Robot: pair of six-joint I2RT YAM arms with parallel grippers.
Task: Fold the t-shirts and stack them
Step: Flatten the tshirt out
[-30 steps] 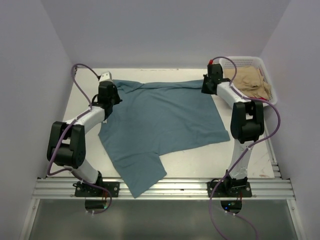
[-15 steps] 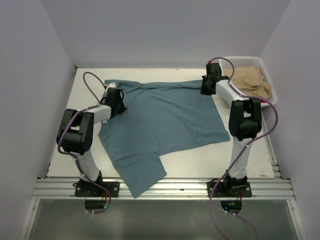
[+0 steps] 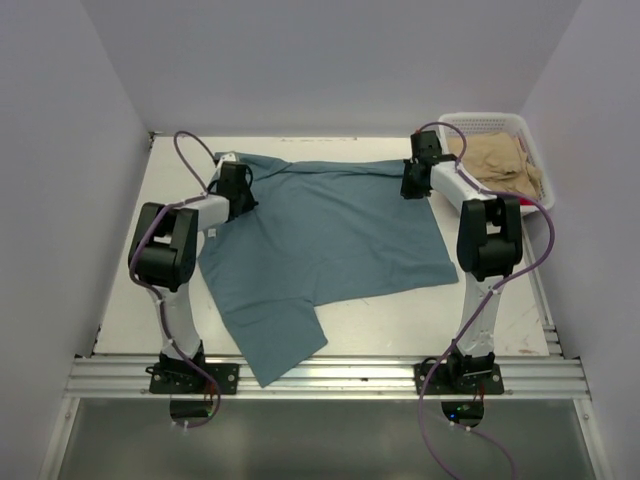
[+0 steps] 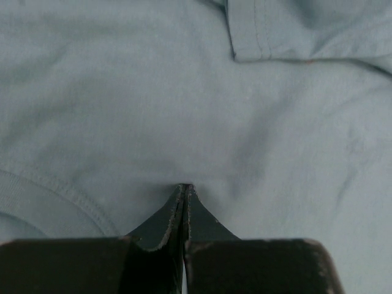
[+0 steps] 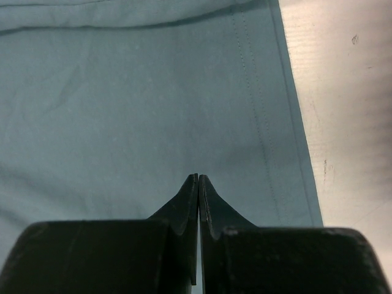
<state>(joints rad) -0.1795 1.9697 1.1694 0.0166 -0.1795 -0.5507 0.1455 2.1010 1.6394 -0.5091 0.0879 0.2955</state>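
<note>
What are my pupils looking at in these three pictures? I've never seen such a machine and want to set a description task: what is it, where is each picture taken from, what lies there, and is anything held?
It is a robot with two jointed arms bolted at the near edge of a table, each ending in a two-fingered claw. The wide picture comes from a fixed camera above and behind the arms. The other two come from small cameras on the wrists, so each shows its own claw's dark fingers at the bottom.

A large teal-blue t-shirt lies spread on the table. At the far right stands a white basket with a tan shirt in it.

The left claw and right claw sit at the teal-blue t-shirt's far edge, one towards each end. Both are shut, tips on the cloth. Whether they pinch any of it cannot be told.
</note>
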